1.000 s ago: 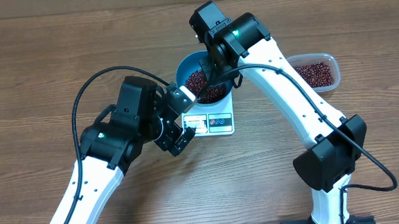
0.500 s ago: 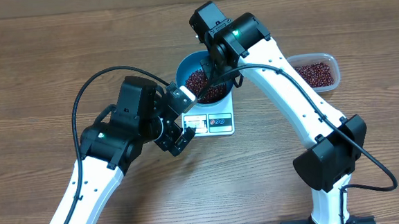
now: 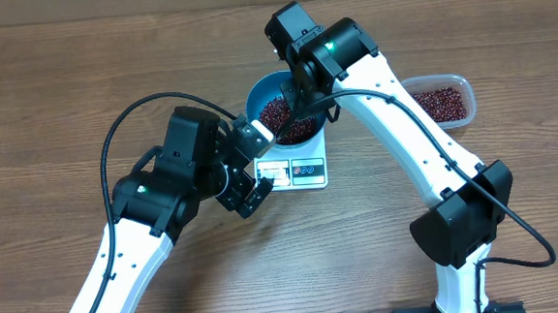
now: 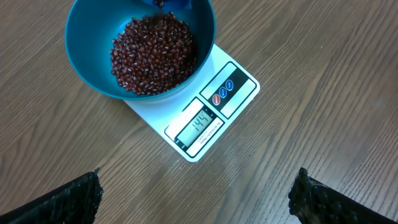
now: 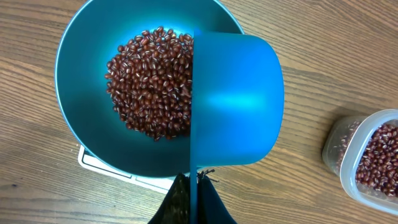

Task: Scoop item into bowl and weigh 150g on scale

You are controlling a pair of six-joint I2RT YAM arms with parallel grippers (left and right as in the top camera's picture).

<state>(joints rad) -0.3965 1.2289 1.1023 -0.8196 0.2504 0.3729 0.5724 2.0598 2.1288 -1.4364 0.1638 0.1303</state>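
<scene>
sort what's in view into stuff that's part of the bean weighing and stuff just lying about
Part of the job: small dark red-brown beans; round deep blue bowl; flat white square scale; blue scoop in the shut right gripper; clear plastic tub of beans.
Just there: open left gripper, holding nothing; wooden table.
</scene>
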